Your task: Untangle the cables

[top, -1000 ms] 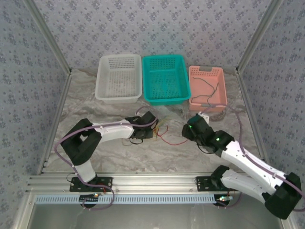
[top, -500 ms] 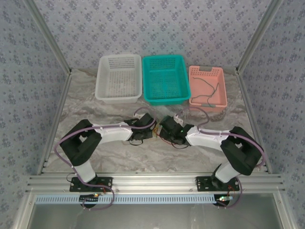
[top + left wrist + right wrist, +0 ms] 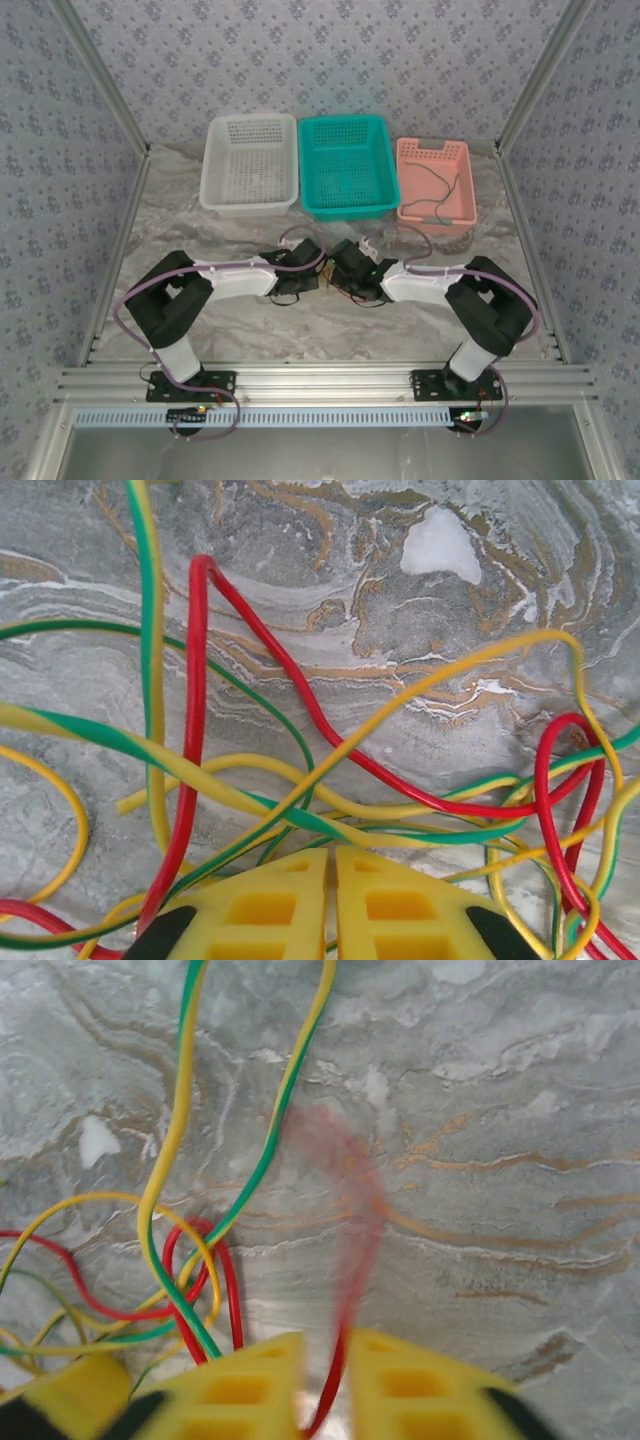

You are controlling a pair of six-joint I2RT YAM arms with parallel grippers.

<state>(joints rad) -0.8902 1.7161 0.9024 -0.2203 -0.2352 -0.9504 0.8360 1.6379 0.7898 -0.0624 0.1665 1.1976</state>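
Closure is the change: the left hand (image 3: 331, 865), part-open a moment ago, now has its yellow fingers pressed tip to tip over the knot of cables (image 3: 322, 725). Yellow and green-yellow strands run under the tips, but I cannot tell whether any is actually pinched. The right hand (image 3: 325, 1358) has also narrowed to a slit. A red cable (image 3: 352, 1260) runs straight into that slit, blurred as though moving, so it looks gripped. Seen from overhead, the bigger shift is the right arm: a second ago it was out by the pink basket (image 3: 432, 147), and it has swung in to the middle of the tabletop (image 3: 230, 330). The two hands now meet almost nose to nose with the tangle between and beneath them, while the left arm has hardly moved. A thin black cable (image 3: 428, 185) lies in the pink basket, well apart from the heap. My reading is that one strand is already sorted and the next pull is being set up, one hand anchoring the heap and the other drawing the red cable free. The strands are heavily crossed, so most of the untangling is probably still to do.
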